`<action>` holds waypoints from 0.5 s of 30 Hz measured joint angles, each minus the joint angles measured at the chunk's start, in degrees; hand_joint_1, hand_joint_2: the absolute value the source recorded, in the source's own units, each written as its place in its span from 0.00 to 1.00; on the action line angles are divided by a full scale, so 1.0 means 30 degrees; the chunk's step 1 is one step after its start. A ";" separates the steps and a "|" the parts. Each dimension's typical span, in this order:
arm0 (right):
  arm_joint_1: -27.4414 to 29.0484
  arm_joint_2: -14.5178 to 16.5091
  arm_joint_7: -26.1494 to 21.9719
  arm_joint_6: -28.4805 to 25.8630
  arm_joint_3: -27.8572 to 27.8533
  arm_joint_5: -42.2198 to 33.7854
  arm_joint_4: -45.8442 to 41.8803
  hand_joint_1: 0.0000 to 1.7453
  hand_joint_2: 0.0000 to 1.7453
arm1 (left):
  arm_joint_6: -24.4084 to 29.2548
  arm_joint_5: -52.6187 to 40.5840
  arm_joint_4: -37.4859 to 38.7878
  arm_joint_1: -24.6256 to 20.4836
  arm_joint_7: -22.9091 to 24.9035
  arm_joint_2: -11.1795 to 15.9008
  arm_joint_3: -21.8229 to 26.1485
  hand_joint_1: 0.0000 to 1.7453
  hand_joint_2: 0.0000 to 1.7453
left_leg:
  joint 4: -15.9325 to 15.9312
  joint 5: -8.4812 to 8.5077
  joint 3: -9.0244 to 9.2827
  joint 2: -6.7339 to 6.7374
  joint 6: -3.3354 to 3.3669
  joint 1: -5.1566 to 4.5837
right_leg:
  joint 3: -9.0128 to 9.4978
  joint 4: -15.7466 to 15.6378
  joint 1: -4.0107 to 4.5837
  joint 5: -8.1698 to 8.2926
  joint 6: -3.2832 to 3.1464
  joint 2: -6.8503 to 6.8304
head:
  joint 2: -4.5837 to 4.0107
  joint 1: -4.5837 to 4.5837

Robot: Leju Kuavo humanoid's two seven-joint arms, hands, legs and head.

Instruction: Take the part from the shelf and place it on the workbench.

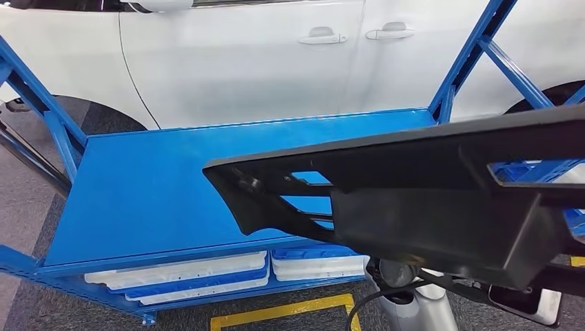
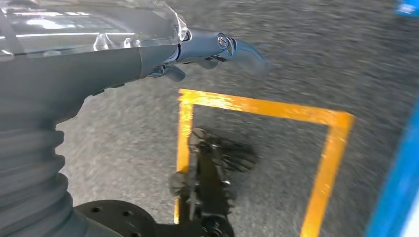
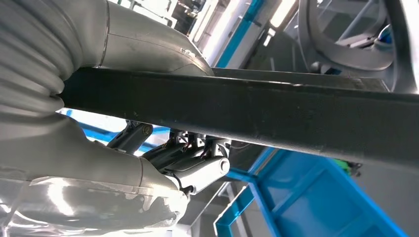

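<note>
We start from the black plastic trim part (image 1: 441,200), a long moulded piece with slotted openings near its pointed end. In the head view it is carried in the air in front of our body, above the blue counter (image 1: 159,186) and touching nothing there. Its long axis runs nearly level from our right side toward the left, with the pointed end near the counter's middle and the thicker end going out of the picture at the right.

In the right wrist view the same part (image 3: 276,113) crosses the picture as a dark bar, and the right hand (image 3: 163,148) is wrapped around it. The thumb lies on one side and the fingers (image 3: 197,165) are curled against the other side, so they are clamped on the part. We judge the grip is near the thick end, so the pointed end hangs out far from the hand.

The left hand (image 2: 207,49) hangs over the grey floor near a yellow floor marking (image 2: 267,108). It holds nothing, and its fingers look loosely extended, though blurred.

The right arm is therefore the one that matters. We think the next move is to lower the part flat on the counter, keeping its long axis along the counter's length. Behind the counter stands a white car (image 1: 241,55), and white trays (image 1: 186,272) lie on the lower level.
</note>
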 joint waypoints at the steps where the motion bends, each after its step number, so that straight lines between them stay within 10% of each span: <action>1: 0.0129 0.0007 0.0011 0.0027 0.0009 0.0018 -0.0131 1.00 1.00 | 0.0114 0.0002 0.0000 0.0039 0.0280 0.0000 0.0036 0.00 1.00 | -0.0004 0.0051 -0.0014 -0.0020 -0.0067 -0.0015 | 0.0581 -0.1104 0.0066 0.0367 -0.0114 -0.0001 | 0.0000 0.0000; 6: 0.0601 0.0005 0.0060 -0.0028 0.0262 0.0266 -0.0233 1.00 1.00 | 0.0397 -0.0042 0.0007 0.0173 0.1176 0.0007 0.0227 0.00 1.00 | 0.0045 0.0102 -0.0200 -0.0005 -0.0635 0.0005 | 0.0750 -0.2175 0.0129 0.1061 -0.0561 -0.0027 | 0.0000 0.0000; 11: 0.0602 -0.0100 0.0067 -0.0190 0.0911 0.0344 0.0302 1.00 1.00 | 0.0402 -0.0086 0.0015 0.0240 0.1301 0.0053 0.0443 0.00 1.00 | 0.4648 -0.3224 -0.1633 0.0013 -0.0875 0.0001 | -0.0167 -0.2351 0.0110 0.1912 -0.0847 -0.0136 | 0.0000 -0.0007; 13: 0.0587 -0.0206 0.0075 -0.0517 0.1248 0.0530 0.0699 1.00 1.00 | 0.0397 -0.0053 0.0015 0.0268 0.1268 0.0060 0.0501 0.00 1.00 | 0.4382 -0.3134 -0.0937 0.0015 -0.0878 0.0001 | -0.0643 -0.2257 0.0142 0.2229 -0.0815 -0.0136 | 0.0000 -0.0007; 15: 0.0462 -0.0321 0.0082 -0.1022 0.1617 0.0734 0.1160 1.00 1.00 | 0.0346 -0.0029 0.0015 0.0239 0.1165 0.0064 0.0557 0.00 1.00 | 0.1692 -0.2378 0.0902 0.0016 -0.0759 -0.0015 | -0.1051 -0.2109 0.0156 0.2521 -0.0700 -0.0126 | 0.0000 -0.0009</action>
